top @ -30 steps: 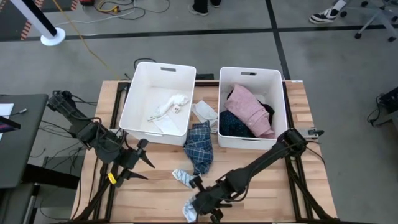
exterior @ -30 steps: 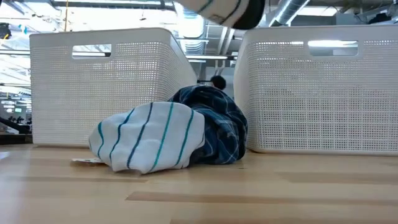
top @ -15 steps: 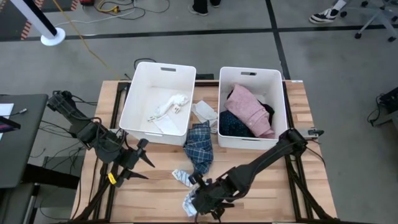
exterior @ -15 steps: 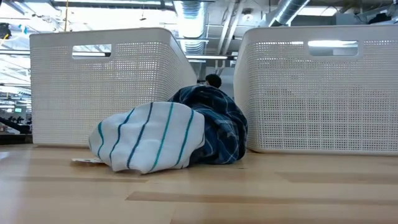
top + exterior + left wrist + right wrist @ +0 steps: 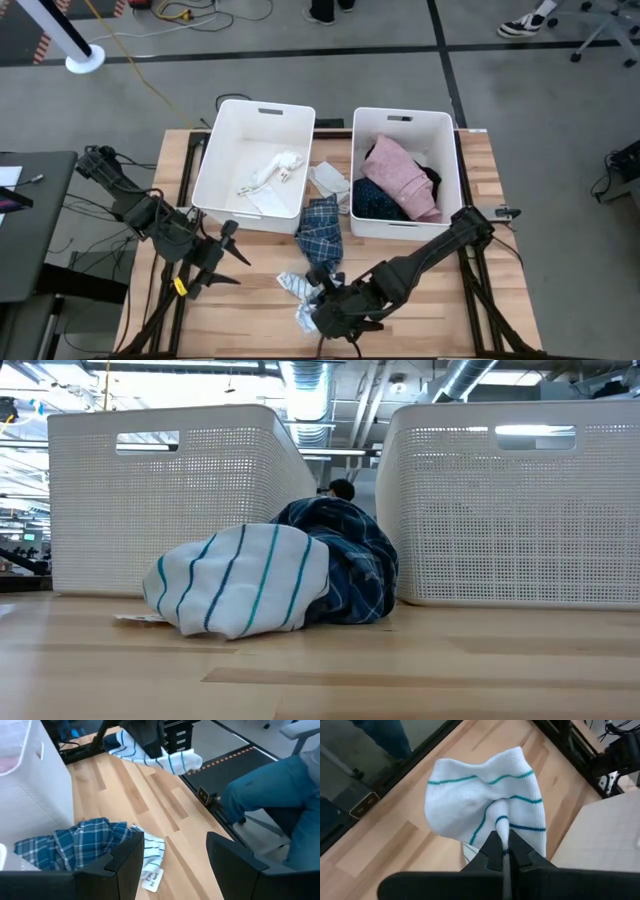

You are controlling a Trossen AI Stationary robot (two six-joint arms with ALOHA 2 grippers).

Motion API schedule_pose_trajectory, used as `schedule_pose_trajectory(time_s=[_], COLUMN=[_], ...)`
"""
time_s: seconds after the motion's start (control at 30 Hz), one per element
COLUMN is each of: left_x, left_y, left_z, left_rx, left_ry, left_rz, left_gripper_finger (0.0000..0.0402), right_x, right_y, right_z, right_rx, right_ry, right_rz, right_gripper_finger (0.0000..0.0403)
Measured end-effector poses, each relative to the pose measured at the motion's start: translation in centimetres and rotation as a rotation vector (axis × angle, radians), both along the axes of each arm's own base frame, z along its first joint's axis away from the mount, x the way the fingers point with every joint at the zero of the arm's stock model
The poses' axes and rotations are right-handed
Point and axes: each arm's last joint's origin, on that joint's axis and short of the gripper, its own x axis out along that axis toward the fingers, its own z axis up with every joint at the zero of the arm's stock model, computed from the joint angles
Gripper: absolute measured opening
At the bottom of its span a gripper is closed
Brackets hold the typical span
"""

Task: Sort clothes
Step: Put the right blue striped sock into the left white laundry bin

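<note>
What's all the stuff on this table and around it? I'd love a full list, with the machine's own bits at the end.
tubs: two, white plastic, side by side at the table's far side.
white socks: a small bundle, in the left tub.
pink garment: one, in the right tub, over a navy dotted garment and a black garment.
white cloth: one, on the table between the tubs.
blue plaid garment: one, on the table in front of the tubs.
striped sock on the table: one, white with teal stripes, beside the plaid garment.
held striped sock: one, same colours, lifted off the table.
left tool: open, empty, near the left tub.
right tool: shut on the held striped sock.
</note>
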Motion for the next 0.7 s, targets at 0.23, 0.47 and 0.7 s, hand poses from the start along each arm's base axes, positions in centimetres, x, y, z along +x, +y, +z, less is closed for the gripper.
schedule_pose_trajectory(time_s=[0.23,0.47,0.7], left_x=[0.2,0.5,0.7], left_y=[0.1,0.1,0.4], left_z=[0.3,1.1,1.6], left_rx=[0.056,0.169,0.368], left_ry=[-0.060,-0.192,-0.285], left_rz=[0.025,0.056,0.110], left_gripper_finger=[0.0208,0.0208,0.0208], right_x=[0.3,0.8,1.5], right_y=[-1.0,-2.6,-4.2], right_z=[1.3,2.3,4.0], right_rx=[-0.033,-0.056,-0.056], right_ry=[-0.027,-0.037,-0.088], right_rz=[0.001,-0.015,-0.029], right_gripper_finger=[0.0007,0.0007,0.0007])
